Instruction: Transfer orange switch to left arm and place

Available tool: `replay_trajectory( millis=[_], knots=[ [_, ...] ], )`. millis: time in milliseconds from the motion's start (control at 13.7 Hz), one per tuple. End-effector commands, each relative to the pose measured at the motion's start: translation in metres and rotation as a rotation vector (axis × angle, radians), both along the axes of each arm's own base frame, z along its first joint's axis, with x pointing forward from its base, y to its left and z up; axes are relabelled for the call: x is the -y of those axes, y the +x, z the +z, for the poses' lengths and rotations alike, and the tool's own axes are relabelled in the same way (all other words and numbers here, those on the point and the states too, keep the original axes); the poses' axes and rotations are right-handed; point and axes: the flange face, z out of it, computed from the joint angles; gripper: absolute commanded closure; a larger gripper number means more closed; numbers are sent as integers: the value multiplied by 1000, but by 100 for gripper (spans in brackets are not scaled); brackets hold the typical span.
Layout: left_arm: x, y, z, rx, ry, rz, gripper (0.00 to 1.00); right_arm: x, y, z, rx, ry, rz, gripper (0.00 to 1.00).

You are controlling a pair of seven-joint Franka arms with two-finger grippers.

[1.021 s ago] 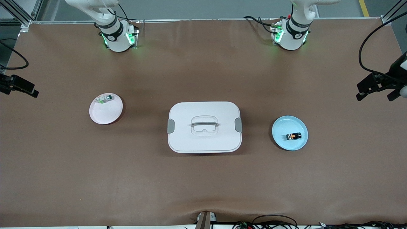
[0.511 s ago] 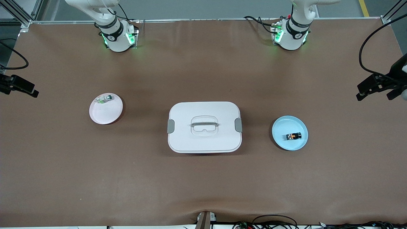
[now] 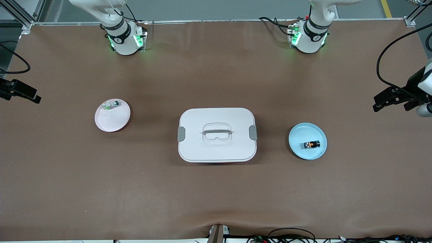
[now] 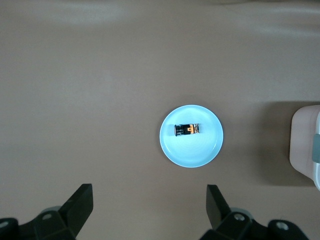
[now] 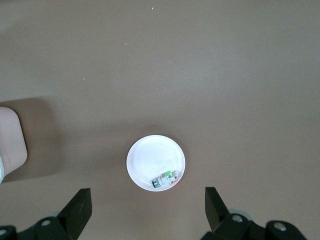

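The orange switch (image 3: 311, 144) lies on its side in a blue plate (image 3: 298, 147) toward the left arm's end of the table; it also shows in the left wrist view (image 4: 187, 129). The white box (image 3: 217, 147) with grey clips stands mid-table between the two plates. My left gripper (image 3: 381, 101) hangs open and empty high over the table beside the blue plate (image 4: 172, 150); its jaws (image 4: 150, 200) stand wide apart. My right gripper (image 3: 32, 94) is open and empty, high up beside the pink plate (image 3: 111, 121), as the right wrist view (image 5: 148, 202) shows.
The pink plate (image 5: 145, 160) holds a small silver-green part (image 5: 165, 179), also seen in the front view (image 3: 111, 104). A corner of the box shows in each wrist view (image 4: 305, 145) (image 5: 10, 140). Brown table surface lies all round.
My left gripper has shifted a little toward the blue plate. The right arm, the switch, the plates and the box have not moved.
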Motion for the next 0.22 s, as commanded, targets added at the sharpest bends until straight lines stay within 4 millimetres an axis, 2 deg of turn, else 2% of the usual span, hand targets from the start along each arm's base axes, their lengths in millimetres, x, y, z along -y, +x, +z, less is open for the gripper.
replay_trajectory(
  millis=[0, 146],
  knots=[
    [-2, -2, 6, -6, -8, 15, 0, 3, -7, 5, 13, 3, 6, 0],
    [-1, -2, 4, -9, -8, 15, 0, 3, -7, 5, 13, 3, 6, 0]
  ],
)
